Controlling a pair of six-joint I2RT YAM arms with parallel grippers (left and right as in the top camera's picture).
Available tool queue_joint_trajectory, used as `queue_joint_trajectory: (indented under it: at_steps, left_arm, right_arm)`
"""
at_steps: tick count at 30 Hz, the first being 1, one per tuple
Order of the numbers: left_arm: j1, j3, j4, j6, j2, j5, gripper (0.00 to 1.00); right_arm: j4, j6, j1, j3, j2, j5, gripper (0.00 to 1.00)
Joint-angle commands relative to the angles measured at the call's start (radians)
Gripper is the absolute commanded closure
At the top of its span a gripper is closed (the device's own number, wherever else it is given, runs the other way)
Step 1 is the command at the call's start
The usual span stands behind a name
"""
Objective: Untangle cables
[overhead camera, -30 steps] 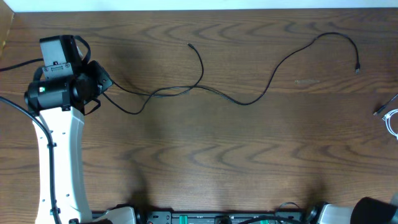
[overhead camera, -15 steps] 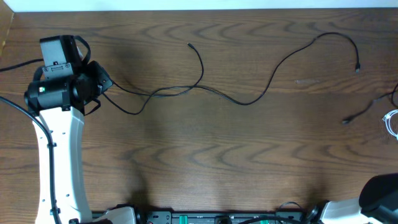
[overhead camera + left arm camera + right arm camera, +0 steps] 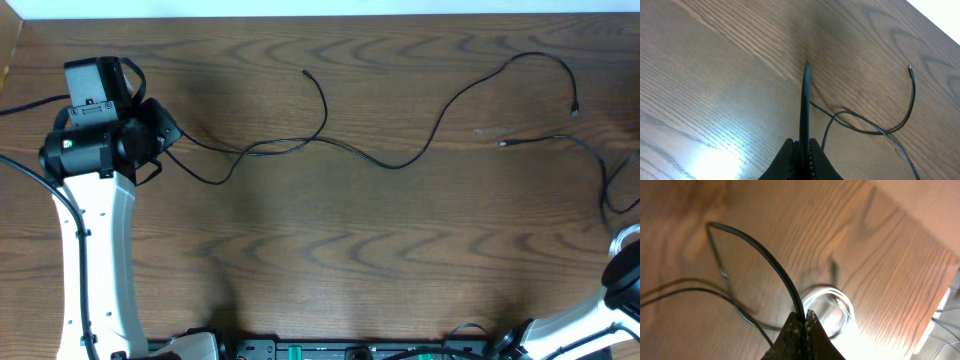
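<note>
Brown wood-grain table point(image 3: 330, 250) fills the overhead view, where one long black cable point(image 3: 400, 165) and one white cable point(image 3: 622, 234) are counted. The black cable is strung from centre left to the upper right. A further black strand point(image 3: 560, 138) is seen near the right edge, above the white coil at lower right. Two free black tips are counted there. Jaws are shown in the two wrist views: the left gripper point(image 3: 800, 147) is pressed together on the black cable, and the right gripper point(image 3: 802, 321) is pinched on the black strand, with the white coil lying behind it.
</note>
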Motion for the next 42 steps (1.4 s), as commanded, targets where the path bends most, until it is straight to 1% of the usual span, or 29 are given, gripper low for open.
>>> queue_joint_trajectory:
  at_steps: [1,8,12,15,23,26,32,33,40,42]
  left_arm:
    - [0.005,-0.010,-0.004,0.009,0.007,-0.012,0.92]
    - [0.005,-0.010,-0.003,0.009,0.007,-0.012,0.93]
    - [0.005,-0.010,-0.006,0.010,0.007,-0.012,0.93]
    - [0.005,-0.010,-0.010,0.010,0.007,-0.012,0.92]
    - [0.005,-0.010,-0.010,0.009,0.007,-0.012,0.92]
    - [0.005,-0.010,-0.011,0.009,0.007,-0.012,0.93]
    - [0.005,-0.010,-0.011,0.009,0.007,-0.012,0.93]
    - [0.005,-0.010,-0.010,0.009,0.007,-0.012,0.92]
    - [0.005,-0.010,-0.010,0.009,0.007,-0.012,0.92]
    - [0.005,-0.010,-0.010,0.009,0.007,-0.012,0.92]
  right_arm:
    - [-0.028,0.019,-0.008,0.015,0.038,-0.036,0.99]
    - [-0.084,0.019,-0.008,0.014,0.105,-0.081,0.99]
    - [-0.085,0.019,-0.008,0.013,0.107,-0.085,0.99]
    - [-0.089,-0.007,-0.008,0.011,0.107,-0.084,0.99]
    - [-0.085,-0.006,-0.006,0.011,0.107,-0.102,0.99]
    - [-0.084,-0.007,-0.006,0.011,0.107,-0.116,0.96]
    - [-0.084,-0.006,-0.005,0.011,0.107,-0.122,0.80]
    - [-0.084,-0.007,-0.005,0.011,0.107,-0.122,0.76]
    - [-0.084,-0.007,-0.006,0.011,0.106,-0.109,0.73]
    - [-0.098,-0.001,-0.011,0.011,0.106,-0.059,0.71]
